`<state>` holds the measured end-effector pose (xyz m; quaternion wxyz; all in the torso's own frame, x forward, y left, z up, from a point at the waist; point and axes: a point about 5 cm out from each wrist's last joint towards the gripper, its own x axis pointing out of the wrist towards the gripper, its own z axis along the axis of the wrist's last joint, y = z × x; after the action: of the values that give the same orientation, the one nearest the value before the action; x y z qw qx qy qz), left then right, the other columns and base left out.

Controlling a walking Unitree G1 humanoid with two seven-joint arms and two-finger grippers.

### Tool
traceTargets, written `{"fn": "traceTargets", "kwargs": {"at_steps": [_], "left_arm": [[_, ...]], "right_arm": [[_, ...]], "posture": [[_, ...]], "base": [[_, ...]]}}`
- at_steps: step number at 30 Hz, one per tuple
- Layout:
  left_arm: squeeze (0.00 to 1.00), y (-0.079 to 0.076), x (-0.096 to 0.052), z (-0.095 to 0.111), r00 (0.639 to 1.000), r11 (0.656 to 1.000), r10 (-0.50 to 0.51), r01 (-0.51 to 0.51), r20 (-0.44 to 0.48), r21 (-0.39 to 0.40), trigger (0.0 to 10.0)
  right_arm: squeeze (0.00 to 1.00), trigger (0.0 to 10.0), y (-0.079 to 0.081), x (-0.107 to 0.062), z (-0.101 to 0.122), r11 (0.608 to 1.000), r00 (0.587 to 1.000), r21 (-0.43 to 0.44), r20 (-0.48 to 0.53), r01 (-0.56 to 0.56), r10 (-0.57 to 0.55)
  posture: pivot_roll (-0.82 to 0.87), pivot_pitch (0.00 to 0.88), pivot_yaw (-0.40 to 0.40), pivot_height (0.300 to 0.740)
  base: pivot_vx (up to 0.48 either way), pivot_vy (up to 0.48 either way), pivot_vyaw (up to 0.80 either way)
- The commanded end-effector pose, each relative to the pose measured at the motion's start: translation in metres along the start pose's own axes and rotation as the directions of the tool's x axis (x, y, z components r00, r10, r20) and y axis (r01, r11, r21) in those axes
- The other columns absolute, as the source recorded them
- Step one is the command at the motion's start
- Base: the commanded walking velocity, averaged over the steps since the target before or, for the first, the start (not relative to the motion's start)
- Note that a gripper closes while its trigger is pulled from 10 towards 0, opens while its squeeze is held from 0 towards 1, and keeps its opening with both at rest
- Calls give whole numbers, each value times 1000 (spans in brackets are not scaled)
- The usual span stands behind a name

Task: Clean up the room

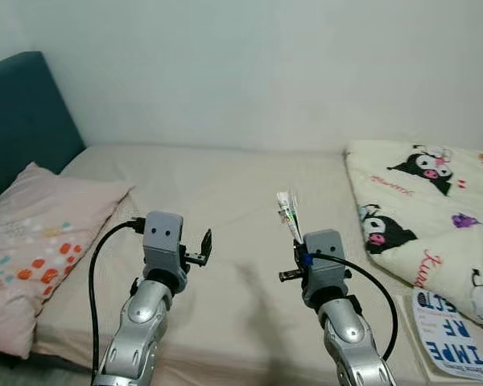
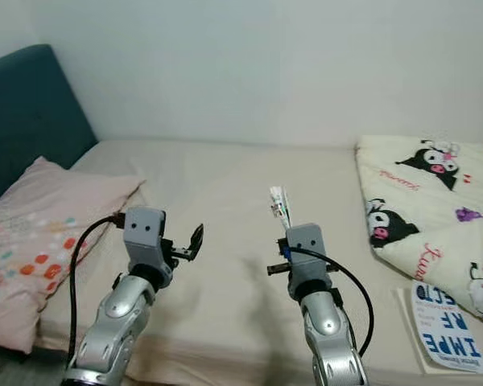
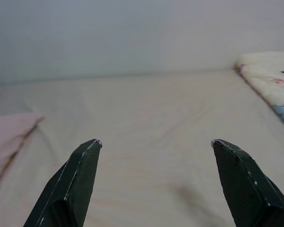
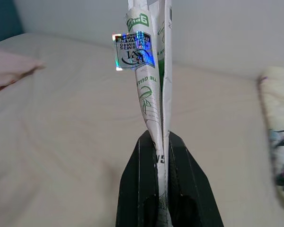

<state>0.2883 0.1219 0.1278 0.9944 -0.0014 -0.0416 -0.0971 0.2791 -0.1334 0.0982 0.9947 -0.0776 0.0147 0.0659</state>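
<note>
A crumpled white wrapper (image 4: 151, 75) with green print and a shiny holographic sticker stands upright above the bed (image 1: 225, 185), pinched between the closed fingers of the right end effector (image 4: 162, 142). The left end effector (image 3: 156, 144) hovers beside it over the beige sheet, fingers spread apart and holding nothing. A pink patterned pillow (image 1: 40, 241) lies to the left by the teal headboard (image 1: 20, 112); a cartoon-print blanket (image 1: 427, 209) lies to the right.
</note>
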Motion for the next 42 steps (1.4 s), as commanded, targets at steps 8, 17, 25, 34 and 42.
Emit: {"fn": "traceTargets", "kwargs": {"at_steps": [8,17,25,34,42], "left_arm": [[0,1,-6,-5,1000,999,-2,1,-30,-32,10000],[0,1,-9,-7,998,999,-4,1,-58,-49,10000],[0,2,-11,-8,998,999,-10,7,-67,-36,10000],[0,2,-12,-8,998,1000,-6,6,-68,5,10000],[0,3,-10,-10,996,1000,10,-7,-89,28,10000]], "right_arm": [[0,10000,4,2,-1,1000,1000,13,-13,-24,24],[0,10000,6,3,-1,999,999,14,-14,-36,36],[0,10000,6,4,-1,999,999,14,-12,-42,42],[0,10000,9,6,0,998,998,14,-11,-58,58],[0,10000,9,10,1,998,998,12,-5,-59,59]], "posture": [[23,37,-8,740],[27,33,-13,740],[30,26,-15,740],[37,22,-23,740],[40,25,-23,740]], "base": [[0,-120,800],[0,0,800],[0,0,800],[0,0,800],[0,0,800]]}}
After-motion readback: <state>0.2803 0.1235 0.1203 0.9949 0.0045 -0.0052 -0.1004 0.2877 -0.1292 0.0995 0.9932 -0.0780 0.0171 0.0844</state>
